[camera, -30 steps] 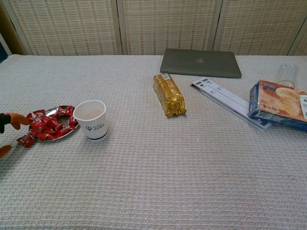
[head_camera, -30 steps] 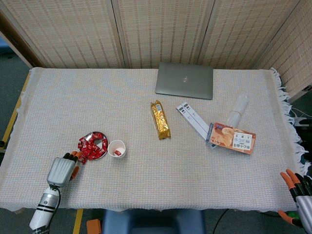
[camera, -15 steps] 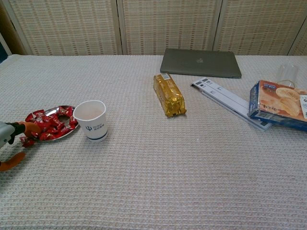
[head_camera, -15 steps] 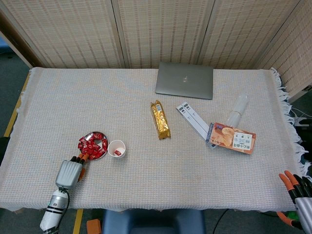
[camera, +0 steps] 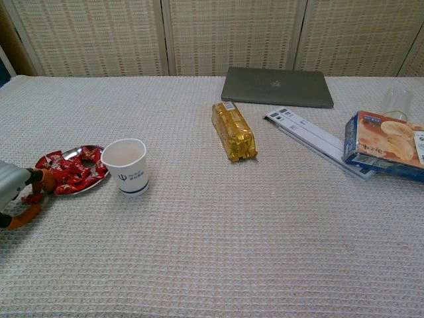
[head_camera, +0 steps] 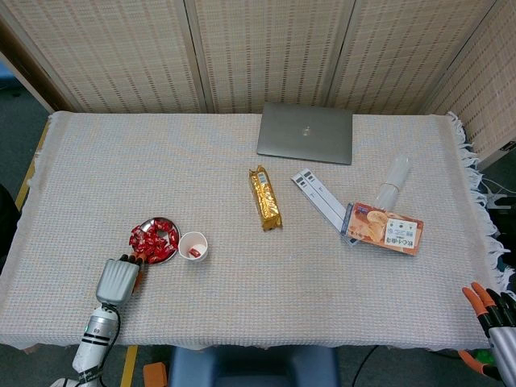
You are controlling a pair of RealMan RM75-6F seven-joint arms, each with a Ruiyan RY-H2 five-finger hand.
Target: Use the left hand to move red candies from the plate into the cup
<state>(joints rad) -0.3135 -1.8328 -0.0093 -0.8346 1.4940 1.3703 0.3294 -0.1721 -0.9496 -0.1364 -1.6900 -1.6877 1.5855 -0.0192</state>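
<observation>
Touching red candies (head_camera: pixel 153 239) at plate (head_camera: pixel 168 228) edge — left hand (head_camera: pixel 118 280) fingers (camera: pixel 45 179); grip unclear

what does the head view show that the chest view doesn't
Only the head view shows the right hand at the table's near right edge, one red candy inside the cup, and the whole clear bottle. Only the chest view shows the logo on the cup's side. Both show the left hand at the plate of red candies, plus the laptop, gold packet and snack box.
</observation>
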